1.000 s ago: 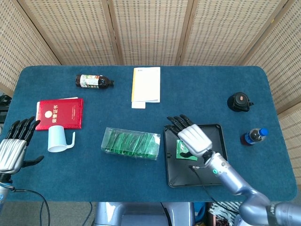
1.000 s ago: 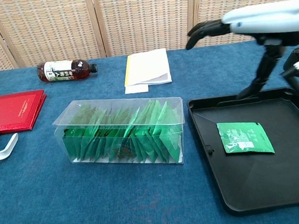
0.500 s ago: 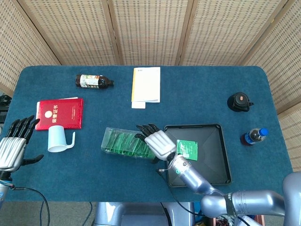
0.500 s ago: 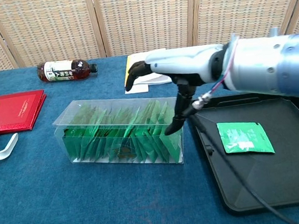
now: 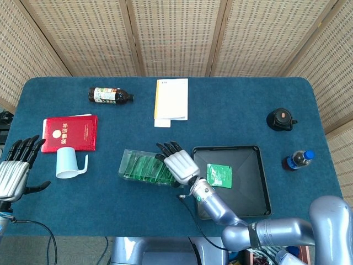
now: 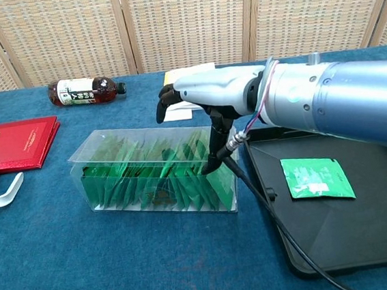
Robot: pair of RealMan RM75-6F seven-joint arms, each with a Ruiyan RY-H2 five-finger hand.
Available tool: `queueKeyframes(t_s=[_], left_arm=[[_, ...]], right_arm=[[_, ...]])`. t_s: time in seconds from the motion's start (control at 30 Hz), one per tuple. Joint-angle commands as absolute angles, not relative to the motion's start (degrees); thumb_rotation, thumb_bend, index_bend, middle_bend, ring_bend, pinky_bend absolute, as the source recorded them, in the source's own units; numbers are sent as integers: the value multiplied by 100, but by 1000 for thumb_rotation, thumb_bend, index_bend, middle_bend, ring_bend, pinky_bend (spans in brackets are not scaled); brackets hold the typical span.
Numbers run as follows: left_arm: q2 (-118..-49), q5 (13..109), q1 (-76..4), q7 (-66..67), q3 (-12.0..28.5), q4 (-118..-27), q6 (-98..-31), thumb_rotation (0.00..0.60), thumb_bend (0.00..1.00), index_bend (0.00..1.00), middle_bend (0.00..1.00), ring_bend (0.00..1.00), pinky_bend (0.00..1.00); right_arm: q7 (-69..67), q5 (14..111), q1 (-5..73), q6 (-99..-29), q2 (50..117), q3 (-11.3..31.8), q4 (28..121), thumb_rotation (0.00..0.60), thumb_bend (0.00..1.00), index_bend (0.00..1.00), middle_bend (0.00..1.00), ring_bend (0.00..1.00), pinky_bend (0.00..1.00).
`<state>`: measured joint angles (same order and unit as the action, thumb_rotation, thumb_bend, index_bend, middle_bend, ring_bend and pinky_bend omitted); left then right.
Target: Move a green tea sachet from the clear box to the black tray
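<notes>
green sachets (image 6: 157,176); black tray (image 6: 367,238)

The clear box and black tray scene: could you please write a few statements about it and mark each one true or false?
1. One green sachet lies flat in the black tray. True.
2. The right hand is over the clear box. True.
3. The left hand holds the white mug. False: it is apart from the mug, holding nothing.
4. The clear box is empty. False: green sachets stand in it.
5. The red booklet lies in the tray. False: it lies on the table, above the mug in the head view.
</notes>
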<state>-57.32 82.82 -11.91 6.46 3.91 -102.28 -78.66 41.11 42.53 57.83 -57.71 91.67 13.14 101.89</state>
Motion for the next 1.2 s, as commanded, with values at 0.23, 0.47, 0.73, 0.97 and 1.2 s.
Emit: queueKeyframes(t_s=[0.23, 0.47, 0.73, 0.97, 1.2], left_arm=[[-5676, 8320, -1164, 502, 391, -10225, -7915, 600, 21, 0, 0, 0, 0], [-5648, 8337, -1157, 427, 391, -10220, -7925, 600, 21, 0, 0, 0, 0], [-5591, 8351, -1144, 276, 399, -10206, -7941, 600, 21, 0, 0, 0, 0], [-5575, 8332, -1158, 207, 406, -10185, -7902, 600, 21, 0, 0, 0, 0], [-5560, 8291, -1176, 157, 419, -10171, -7858, 600, 21, 0, 0, 0, 0]], right_arm=[[4186, 4581, 5847, -6004, 9392, 1151, 9945, 600, 345, 287, 0, 0, 45], [4216, 4653, 5850, -6087, 9452, 1113, 9849, 600, 517, 335, 6, 0, 59], [4083, 4876, 5876, -6327, 9432, 1419, 9799, 600, 524, 337, 17, 0, 70], [3963, 4472, 6010, -6363, 9503, 1917, 9434, 600, 524, 337, 16, 0, 70], [3876, 4149, 6131, -6324, 9634, 2162, 9077, 600, 524, 337, 11, 0, 70]])
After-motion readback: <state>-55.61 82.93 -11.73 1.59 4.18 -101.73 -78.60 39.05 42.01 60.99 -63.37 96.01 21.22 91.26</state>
